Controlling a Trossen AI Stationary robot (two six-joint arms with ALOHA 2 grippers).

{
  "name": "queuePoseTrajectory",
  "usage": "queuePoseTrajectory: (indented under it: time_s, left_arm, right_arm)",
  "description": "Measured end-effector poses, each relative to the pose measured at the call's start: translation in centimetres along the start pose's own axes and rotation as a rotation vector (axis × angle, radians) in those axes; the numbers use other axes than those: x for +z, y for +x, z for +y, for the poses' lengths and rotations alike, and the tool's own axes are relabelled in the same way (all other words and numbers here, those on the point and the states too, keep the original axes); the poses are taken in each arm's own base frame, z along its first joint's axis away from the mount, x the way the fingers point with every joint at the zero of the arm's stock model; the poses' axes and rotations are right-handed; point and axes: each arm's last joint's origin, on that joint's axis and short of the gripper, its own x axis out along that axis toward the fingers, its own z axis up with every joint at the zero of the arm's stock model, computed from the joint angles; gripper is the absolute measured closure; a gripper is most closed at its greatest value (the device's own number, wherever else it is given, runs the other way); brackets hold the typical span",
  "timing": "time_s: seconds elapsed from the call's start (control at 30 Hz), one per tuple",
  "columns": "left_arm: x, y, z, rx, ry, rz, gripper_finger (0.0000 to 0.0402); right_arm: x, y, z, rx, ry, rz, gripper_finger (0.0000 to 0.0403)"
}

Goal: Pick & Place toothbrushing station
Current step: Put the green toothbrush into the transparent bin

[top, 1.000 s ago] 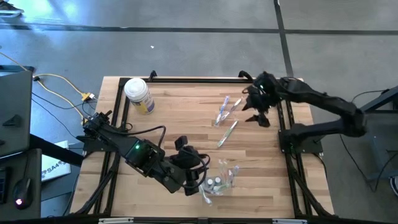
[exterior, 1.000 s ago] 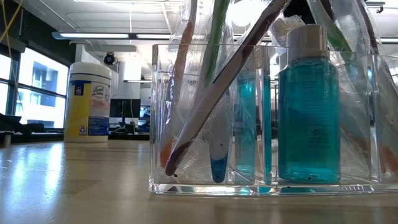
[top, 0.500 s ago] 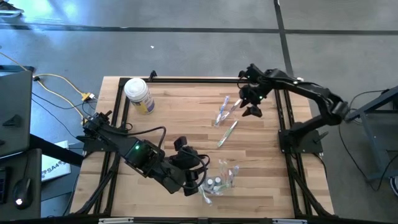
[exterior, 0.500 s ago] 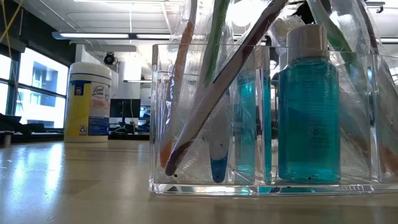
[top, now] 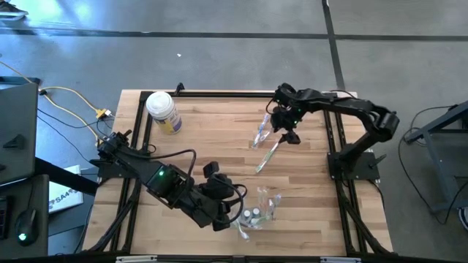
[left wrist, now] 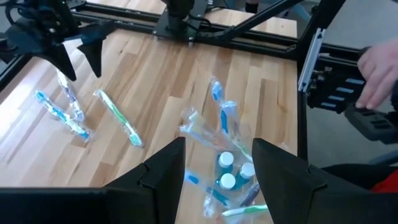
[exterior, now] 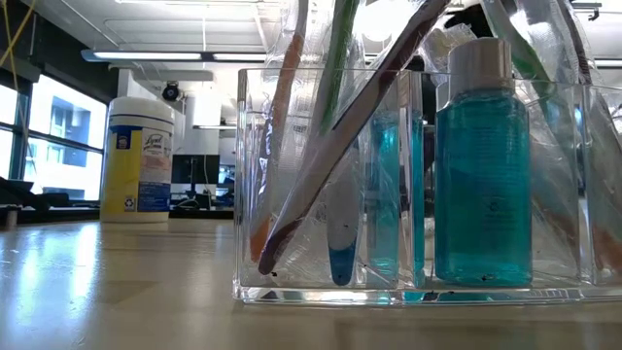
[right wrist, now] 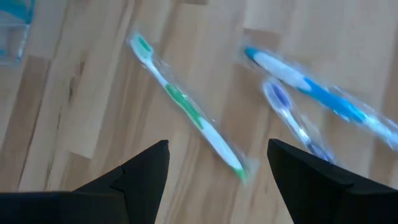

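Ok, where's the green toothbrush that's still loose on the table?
In the high view the green toothbrush lies flat, right of table centre, just below the open right gripper and beside two blue toothbrushes, away from the clear holder.

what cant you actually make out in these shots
- Low view: both grippers are hidden; the clear holder fills the right part of the picture.
- High view: the brushes standing in the holder are too small to count, and the left gripper covers part of it.
- Right wrist view: the blue toothbrush is blurred and cut off by the picture's edge.
- Left wrist view: a person's hand is cut off at the edge.
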Motion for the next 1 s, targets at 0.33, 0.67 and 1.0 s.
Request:
queuePoseTrajectory:
  time_s: [0.33,0.67,1.0]
  left_arm:
    - [-0.2,0.0,0.1,0.009,0.010,0.016,0.0217]
    - [-0.1,0.0,0.2,0.024,-0.022,0.005,0.0217]
    - [0.0,0.0,0.2,0.055,-0.120,-0.024,0.0217]
  right_arm:
    - [1.6,2.7,2.5,-0.124,-0.112,0.108,0.0138]
    - [2.9,3.9,4.4,-0.254,0.013,0.157,0.0138]
    - [3.3,4.5,5.4,-0.337,0.091,0.177,0.0138]
